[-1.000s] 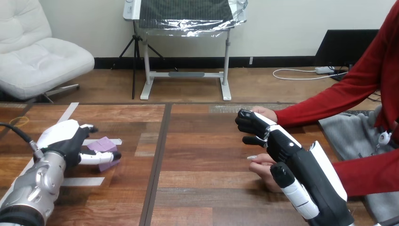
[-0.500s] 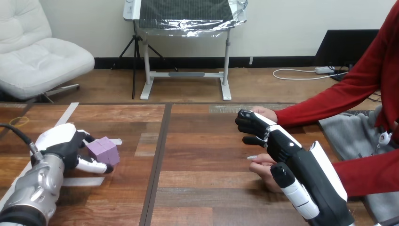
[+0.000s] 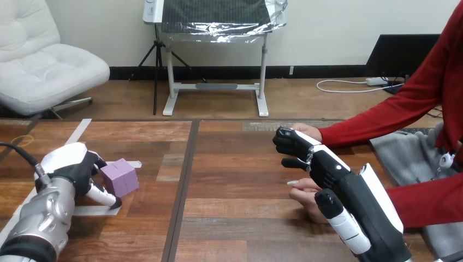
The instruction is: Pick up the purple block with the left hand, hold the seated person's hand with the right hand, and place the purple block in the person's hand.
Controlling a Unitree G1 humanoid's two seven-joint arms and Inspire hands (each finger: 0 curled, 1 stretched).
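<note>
The purple block [image 3: 121,177] is a cube at the table's left, resting on the wood. My left hand [image 3: 71,166] is partly open beside it, with fingers [image 3: 96,160] curled behind it and the thumb [image 3: 105,195] at its near side. At the right, my right hand [image 3: 297,148] is open, with the person's hand [image 3: 310,130] partly hidden behind its fingers. The person's other hand [image 3: 306,192] rests on the table just beneath my right forearm.
White tape strips [image 3: 90,210] lie on the wood near my left hand. A dark seam [image 3: 184,180] splits the two tabletops. A grey cloth [image 3: 401,153] lies at the right edge beside the person's red sleeves.
My left hand has closed a little beside the purple block, which was tilted and now lies flat; the thumb has dropped to its near side. The right hand and the person's hands have not moved.
</note>
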